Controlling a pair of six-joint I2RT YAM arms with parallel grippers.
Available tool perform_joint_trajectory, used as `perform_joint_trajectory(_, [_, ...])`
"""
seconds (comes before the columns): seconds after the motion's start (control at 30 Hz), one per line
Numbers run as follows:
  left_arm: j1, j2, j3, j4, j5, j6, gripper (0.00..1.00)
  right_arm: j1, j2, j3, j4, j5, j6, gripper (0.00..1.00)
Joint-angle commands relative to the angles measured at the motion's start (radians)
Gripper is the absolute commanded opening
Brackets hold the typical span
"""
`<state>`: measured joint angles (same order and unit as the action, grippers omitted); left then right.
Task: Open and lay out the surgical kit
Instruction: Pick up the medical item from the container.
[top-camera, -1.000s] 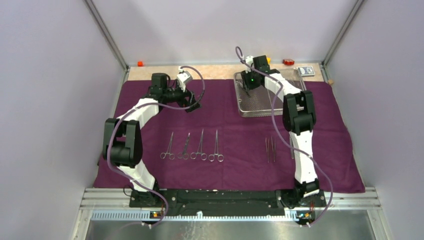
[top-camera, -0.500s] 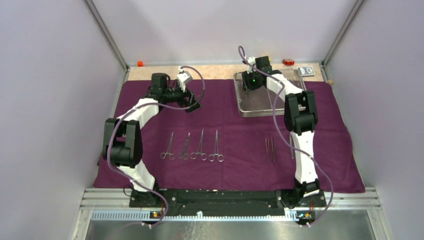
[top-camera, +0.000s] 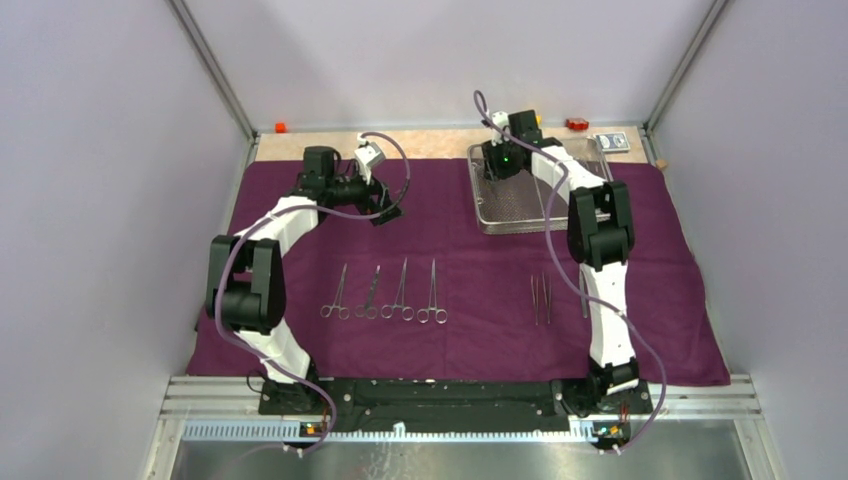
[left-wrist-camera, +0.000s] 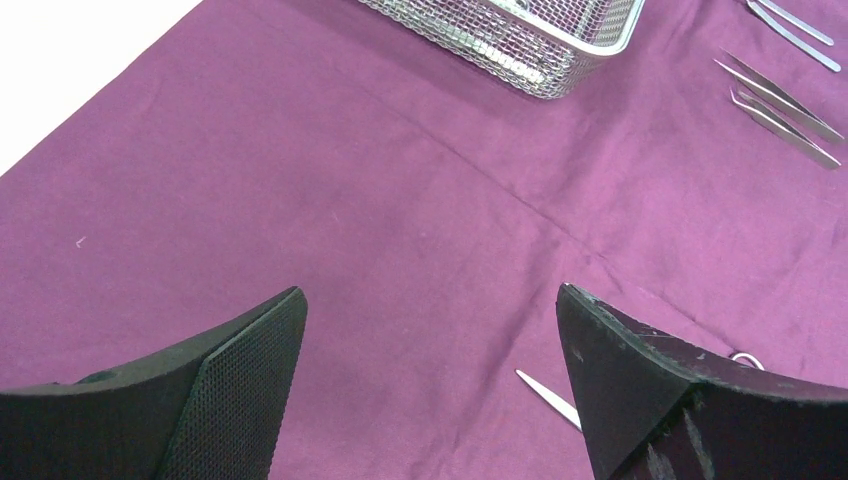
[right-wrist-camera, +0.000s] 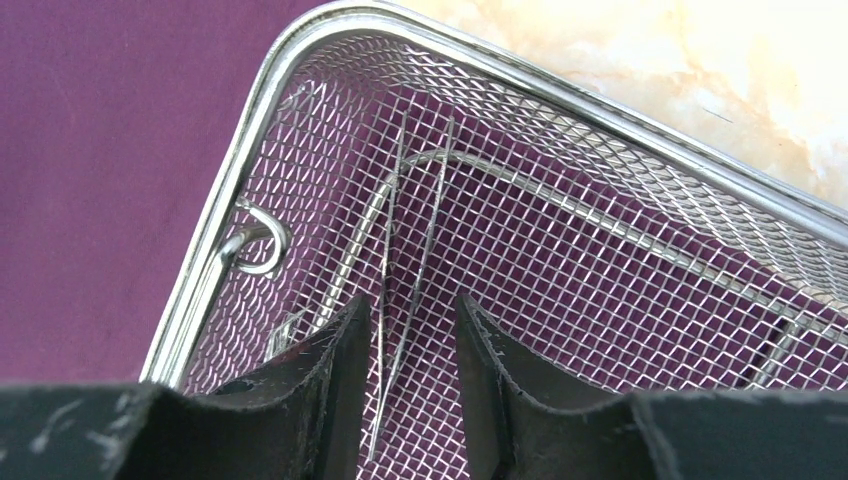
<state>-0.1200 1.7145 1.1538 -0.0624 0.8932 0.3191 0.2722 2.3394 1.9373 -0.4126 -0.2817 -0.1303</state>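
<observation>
The dark purple cloth wrap (top-camera: 460, 270) lies spread flat on the table. On it, near the front, lies a row of several ring-handled clamps (top-camera: 400, 292), with tweezers (top-camera: 541, 298) to their right. The wire-mesh tray (top-camera: 520, 215) stands at the back right. My right gripper (top-camera: 497, 172) reaches down into the tray's left end. In the right wrist view its jaws (right-wrist-camera: 412, 300) stand partly open, one either side of a pair of tweezers (right-wrist-camera: 391, 200) lying on the mesh beside the tray wall (right-wrist-camera: 225, 190). My left gripper (top-camera: 385, 210) hovers wide open (left-wrist-camera: 430, 290) over bare cloth.
A small red block (top-camera: 280, 127), an orange-red block (top-camera: 577, 124) and a blue-white card packet (top-camera: 612, 142) sit on the bare tabletop strip behind the cloth. Metal frame posts rise at both back corners. In the left wrist view a clamp tip (left-wrist-camera: 548, 398) shows by the right finger.
The right gripper has shifted a little inside the tray's left end, its jaws staying about as far apart. The left arm has not moved.
</observation>
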Motion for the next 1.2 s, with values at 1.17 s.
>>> perform_joint_trajectory(1.17, [0.011,0.030,0.022,0.032,0.056,-0.017,0.99,0.050,-0.028,-0.023,-0.018,0.102,-0.059,0.15])
